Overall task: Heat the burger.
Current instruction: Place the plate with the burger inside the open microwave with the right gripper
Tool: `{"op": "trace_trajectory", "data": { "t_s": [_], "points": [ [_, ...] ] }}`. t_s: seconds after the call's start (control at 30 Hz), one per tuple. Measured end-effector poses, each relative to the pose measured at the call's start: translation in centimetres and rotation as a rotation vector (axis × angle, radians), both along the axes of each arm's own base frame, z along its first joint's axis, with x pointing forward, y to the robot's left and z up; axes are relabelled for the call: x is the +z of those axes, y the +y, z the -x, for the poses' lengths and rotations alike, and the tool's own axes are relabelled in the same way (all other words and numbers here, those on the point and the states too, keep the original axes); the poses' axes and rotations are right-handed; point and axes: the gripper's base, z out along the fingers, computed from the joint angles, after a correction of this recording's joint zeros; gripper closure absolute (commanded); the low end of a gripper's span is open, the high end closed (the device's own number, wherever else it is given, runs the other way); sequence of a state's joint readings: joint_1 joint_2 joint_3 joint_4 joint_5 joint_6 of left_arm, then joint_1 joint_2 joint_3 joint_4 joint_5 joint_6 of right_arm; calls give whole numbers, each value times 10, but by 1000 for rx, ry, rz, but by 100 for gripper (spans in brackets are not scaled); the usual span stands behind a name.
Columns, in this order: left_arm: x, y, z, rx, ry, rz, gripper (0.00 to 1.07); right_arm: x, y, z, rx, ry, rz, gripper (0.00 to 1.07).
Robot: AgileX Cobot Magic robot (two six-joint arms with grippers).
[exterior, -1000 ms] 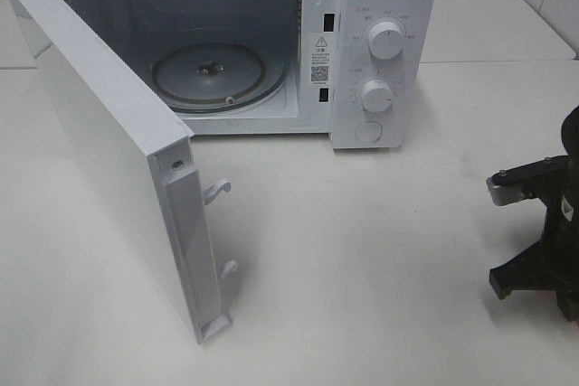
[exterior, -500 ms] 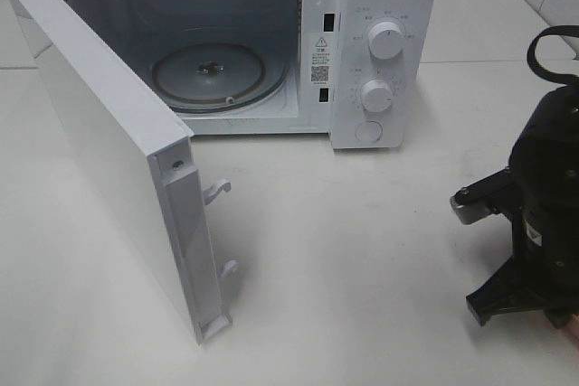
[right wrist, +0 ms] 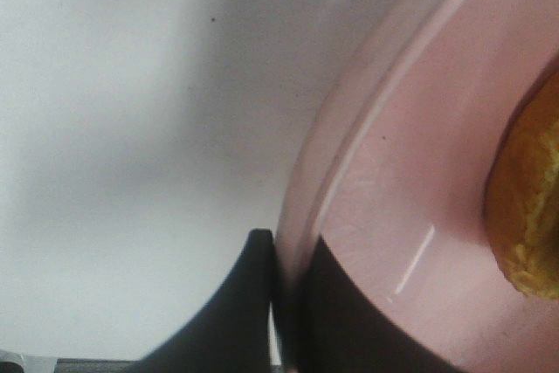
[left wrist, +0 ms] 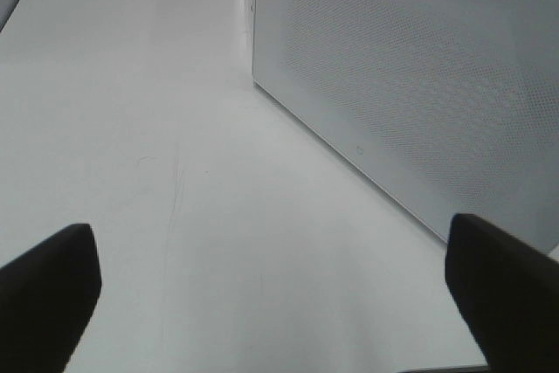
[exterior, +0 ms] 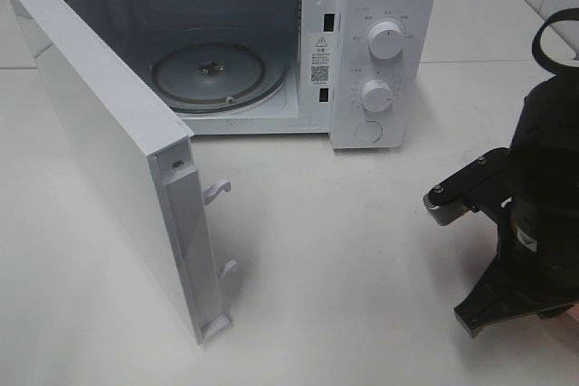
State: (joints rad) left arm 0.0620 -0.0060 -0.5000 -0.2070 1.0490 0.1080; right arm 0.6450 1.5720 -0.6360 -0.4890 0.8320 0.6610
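R pincer (right wrist: 288, 246) is shut on the rim of the pink plate (right wrist: 384, 216), one finger over the lip and one under. L pincer (left wrist: 275, 294) stands wide and empty, high over the table (left wrist: 131, 128), beside the meshed outer face of the door (left wrist: 393, 85). Change vs. a second ago: R arm (exterior: 543, 187) is farther in from the right edge of the ext. view and a little higher, grip unchanged. This reads as the carry phase, w/ the plate en route to the oven. The door hangs open and the glass turntable (exterior: 217, 74) has nothing on it, so the way in looks ready. On the plate sits the burger (right wrist: 528, 207), well in from the gripped rim. Only a golden-brown sliver shows in the wrist view, and the ext. view does not show it at all. Facing and long axis: cannot tell. Being round, it prob. has no marked long axis.
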Motion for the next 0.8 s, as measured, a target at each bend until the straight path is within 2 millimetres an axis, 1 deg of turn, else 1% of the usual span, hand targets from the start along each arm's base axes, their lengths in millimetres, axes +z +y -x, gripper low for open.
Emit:
{"op": "trace_trajectory", "data": {
  "t_s": [0.03,0.1,0.2,0.27,0.3,0.37,0.4,0.43,0.47,0.5,0.57,0.6,0.67,0.73,0.8],
  "points": [
    [0,0,0,0,0,0,4,0,0,0,0,0,0,107],
    [0,0,0,0,0,0,4,7,3,5,30,-15,8,107],
    [0,0,0,0,0,0,4,12,5,7,55,-29,6,107],
    [0,0,0,0,0,0,4,17,8,12,105,-46,5,107],
    [0,0,0,0,0,0,4,17,8,12,105,-46,5,107],
    [0,0,0,0,0,0,4,18,8,20,155,-42,10,107],
    [0,0,0,0,0,0,4,18,8,20,155,-42,10,107],
    [0,0,0,0,0,0,4,18,7,25,183,-33,14,107],
    [0,0,0,0,0,0,4,18,7,25,183,-33,14,107],
    [0,0,0,0,0,0,4,19,7,31,209,-27,20,107],
    [0,0,0,0,0,0,4,19,8,33,225,-24,23,107],
    [0,0,0,0,0,0,4,21,9,37,252,-26,25,107],
    [0,0,0,0,0,0,4,22,10,39,268,-30,21,107],
    [0,0,0,0,0,0,4,25,15,45,340,-38,24,107],
    [0,0,0,0,0,0,4,25,17,46,365,-40,30,107]
  ]
}}
